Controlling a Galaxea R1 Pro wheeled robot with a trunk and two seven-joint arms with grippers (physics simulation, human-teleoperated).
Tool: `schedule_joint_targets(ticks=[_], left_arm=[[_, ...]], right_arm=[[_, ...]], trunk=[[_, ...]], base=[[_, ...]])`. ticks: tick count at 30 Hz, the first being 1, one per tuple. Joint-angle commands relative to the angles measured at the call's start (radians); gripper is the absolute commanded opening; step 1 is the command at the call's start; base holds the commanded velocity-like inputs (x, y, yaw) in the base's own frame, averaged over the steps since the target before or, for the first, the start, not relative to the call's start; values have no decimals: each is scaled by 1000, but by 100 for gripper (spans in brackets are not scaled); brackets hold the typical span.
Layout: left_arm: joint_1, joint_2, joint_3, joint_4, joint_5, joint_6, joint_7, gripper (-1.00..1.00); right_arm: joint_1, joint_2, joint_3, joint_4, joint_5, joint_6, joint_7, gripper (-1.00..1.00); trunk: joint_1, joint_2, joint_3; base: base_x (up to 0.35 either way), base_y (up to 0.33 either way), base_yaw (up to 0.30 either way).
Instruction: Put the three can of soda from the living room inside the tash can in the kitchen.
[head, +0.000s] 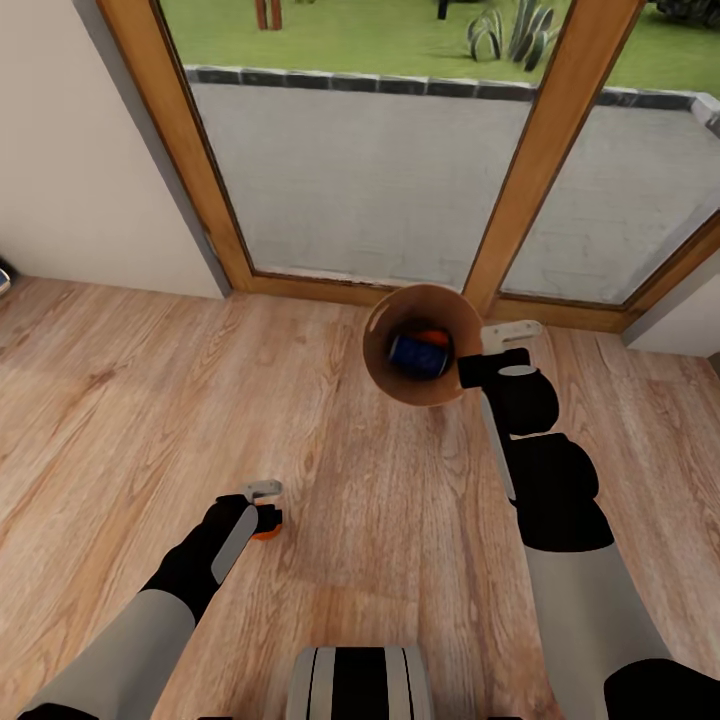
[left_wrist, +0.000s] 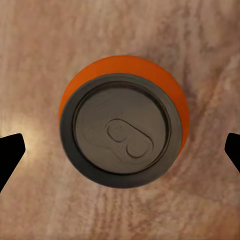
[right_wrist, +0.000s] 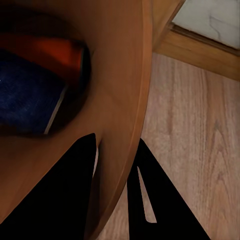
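My right gripper (head: 472, 365) is shut on the rim of the tash can (head: 385, 330) and holds it above the plank floor, tilted so its orange-brown inside faces me. A dark blue can of soda (head: 418, 355) and an orange one (head: 432, 337) lie inside. In the right wrist view the black fingers (right_wrist: 65, 190) pinch the bin's wall (right_wrist: 120, 75), with the blue can (right_wrist: 25, 100) and orange can (right_wrist: 55, 52) behind it. My left gripper (head: 265, 510) hangs open straight above another orange can (head: 268, 528) standing upright on the floor; its grey top (left_wrist: 122, 127) sits between the spread fingertips.
Wood-framed glass doors (head: 530, 150) stand just beyond the bin, with a paved terrace and lawn outside. A white wall (head: 70, 150) closes off the left. My own base (head: 360, 685) shows at the lower edge. Plank floor (head: 130, 400) stretches to the left.
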Motion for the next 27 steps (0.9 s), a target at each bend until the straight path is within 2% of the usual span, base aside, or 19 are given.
schedule_joint_targets(ticks=[1,9,14,27], left_arm=[[0,0,0,0,0,0,0,100],[0,-1,0,1,0,-1,0,100],[0,-1,-1,0,0,-2,0,100],[0,-1,-4,-3,0,-16,1,100]], right_arm=[[0,0,4,-1,5,0,2,-100],[0,0,17,-1,5,0,1,-100],[0,0,19,-1,5,0,1,-100],[0,-1,19,-1,5,0,1,-100]], trunk=[[0,0,0],[0,0,0],[2,-1,-19],[2,-1,-19]], base=[[0,0,0],[0,0,0],[0,0,0],[0,0,0]])
